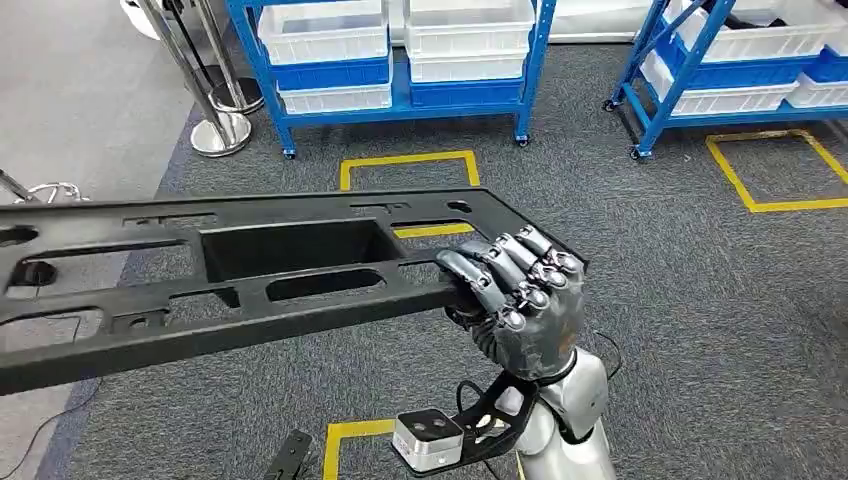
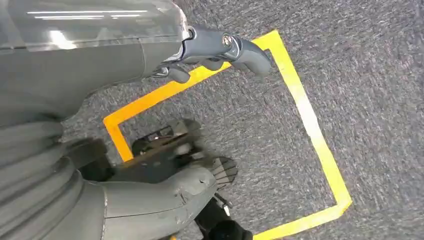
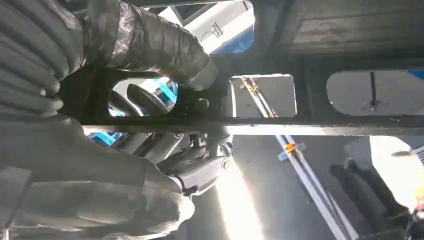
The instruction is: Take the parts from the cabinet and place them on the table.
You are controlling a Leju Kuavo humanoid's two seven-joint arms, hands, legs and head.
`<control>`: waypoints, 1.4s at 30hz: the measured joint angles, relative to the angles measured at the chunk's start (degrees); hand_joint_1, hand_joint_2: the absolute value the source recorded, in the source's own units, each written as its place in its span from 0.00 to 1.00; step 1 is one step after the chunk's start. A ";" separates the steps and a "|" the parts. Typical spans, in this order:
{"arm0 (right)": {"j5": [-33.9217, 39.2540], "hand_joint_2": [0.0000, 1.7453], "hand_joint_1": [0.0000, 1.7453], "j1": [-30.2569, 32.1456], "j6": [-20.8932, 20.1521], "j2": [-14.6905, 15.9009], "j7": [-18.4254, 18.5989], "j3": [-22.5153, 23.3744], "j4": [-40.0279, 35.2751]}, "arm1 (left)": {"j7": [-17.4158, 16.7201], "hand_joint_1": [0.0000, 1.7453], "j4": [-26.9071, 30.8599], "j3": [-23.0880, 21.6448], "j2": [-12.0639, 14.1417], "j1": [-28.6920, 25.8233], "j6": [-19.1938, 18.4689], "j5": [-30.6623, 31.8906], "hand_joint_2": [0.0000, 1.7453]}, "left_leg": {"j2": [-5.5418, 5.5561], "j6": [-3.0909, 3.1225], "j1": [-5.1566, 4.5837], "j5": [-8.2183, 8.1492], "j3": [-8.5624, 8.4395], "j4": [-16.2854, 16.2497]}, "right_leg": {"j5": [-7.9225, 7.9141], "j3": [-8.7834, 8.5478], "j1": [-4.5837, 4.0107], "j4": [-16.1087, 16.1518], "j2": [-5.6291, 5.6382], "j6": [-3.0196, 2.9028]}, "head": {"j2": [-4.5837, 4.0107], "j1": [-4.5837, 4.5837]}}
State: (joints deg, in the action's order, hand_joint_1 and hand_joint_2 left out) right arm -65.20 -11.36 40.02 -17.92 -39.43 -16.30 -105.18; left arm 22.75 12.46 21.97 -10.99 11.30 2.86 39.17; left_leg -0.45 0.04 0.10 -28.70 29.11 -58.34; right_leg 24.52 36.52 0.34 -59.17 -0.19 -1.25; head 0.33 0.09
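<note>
Fingers (image 1: 520, 270) of the right hand (image 1: 520, 305) curled over the near rail of a long black part (image 1: 250, 265), gripping it at right of centre in the head view. Held roughly level, spanning from the left edge to the middle of the frame, pierced with rectangular cut-outs, grey carpet (image 1: 700, 300) visible through them. Across the top of the frame, two blue racks (image 1: 400, 100) loaded with white and blue bins (image 1: 322, 35); contents of those bins not discernible from this angle. Upper left, chrome stanchion bases (image 1: 222, 130). Yellow floor squares (image 1: 405, 165) taped on the carpet below the racks, another at right.

Left wrist view: left hand (image 2: 215, 52) at upper centre, hanging over carpet and a yellow tape outline (image 2: 310, 120), fingers loosely curled inward, nothing between them.

Right wrist view: seen from under the part, dark frame rail (image 3: 310, 125) running across the middle of the picture, thumb (image 3: 165, 50) wrapped in grey above the rail at upper left, grey metal fingers (image 3: 200, 170) closed round it from below at lower centre. Bright cut-outs showing through the part at centre and right; blue and white rack shapes glimpsed through the opening at top, too blurred to read further.
</note>
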 joint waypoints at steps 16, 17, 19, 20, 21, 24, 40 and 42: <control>-4.74 1.00 1.00 0.68 0.00 1.33 1.22 -2.73 1.31 | 0.50 0.00 0.02 -1.05 0.06 -0.10 0.02 0.98 1.00 | -0.22 1.15 -0.10 1.39 3.20 -0.44 | 2.72 -2.00 0.49 -1.28 0.11 1.65 | 0.00 0.02; -4.76 1.00 1.00 0.76 0.00 1.40 1.27 -2.76 1.31 | 0.55 0.00 0.00 -1.07 0.06 -0.11 0.04 1.01 1.00 | -0.24 0.76 -0.08 1.54 3.29 -0.40 | 2.67 -1.78 0.33 -1.32 0.15 1.48 | 0.00 -0.02; -4.76 1.00 1.00 0.69 0.00 1.44 1.27 -2.97 1.31 | 0.57 0.00 0.00 -1.16 0.04 -0.10 0.04 1.03 1.00 | -0.30 0.13 0.08 1.71 3.29 -0.19 | 2.45 -1.67 0.11 -1.11 0.25 0.71 | 0.00 -0.02; -4.76 1.00 1.00 0.70 0.00 1.44 1.27 -3.11 1.31 | 0.57 0.00 0.02 -1.22 0.04 -0.08 0.04 1.03 1.00 | -0.20 -0.21 0.21 1.17 3.66 -0.51 | 2.15 -1.85 0.48 -0.70 0.15 0.25 | 0.00 -0.02; -4.76 1.00 1.00 0.66 0.00 1.44 1.27 -3.21 1.31 | 0.57 0.00 0.02 -1.33 0.04 -0.08 0.07 1.03 1.00 | -0.11 -0.51 0.31 -0.12 4.09 -2.01 | 2.05 -1.84 0.49 -0.58 0.12 0.03 | 0.00 0.00; -4.76 1.00 1.00 0.70 0.00 1.44 1.29 -3.35 1.34 | 0.57 0.00 0.00 -1.38 0.06 -0.25 0.07 1.03 1.00 | -0.10 -1.14 0.52 -6.22 9.65 -14.25 | 1.81 -1.35 0.34 -0.67 0.09 -0.42 | 0.00 -0.02; -3.93 1.00 1.00 0.56 0.02 2.12 1.70 -3.85 1.44 | 0.81 0.00 0.00 -1.66 -0.46 -0.42 0.15 0.85 1.00 | -0.69 2.10 0.36 2.52 2.48 1.63 | 8.82 6.81 0.52 -16.01 0.85 2.55 | 0.00 -0.04; -3.91 1.00 1.00 0.56 0.02 2.43 1.71 -3.85 1.44 | 0.81 0.00 0.00 -1.68 -0.46 -0.33 0.15 0.59 1.00 | -1.93 2.05 0.36 2.49 2.69 1.31 | 7.00 5.93 0.53 -15.05 0.48 2.62 | 0.00 -0.04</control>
State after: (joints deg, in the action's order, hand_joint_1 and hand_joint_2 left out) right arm -69.11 -10.79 40.04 -15.50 -37.72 -20.15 -103.73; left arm 23.56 12.46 20.28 -11.45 10.98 3.02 39.76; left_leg -2.38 2.10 0.45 -26.21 31.80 -57.03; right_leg 31.53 42.45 0.86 -74.22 0.29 1.36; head 0.33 0.04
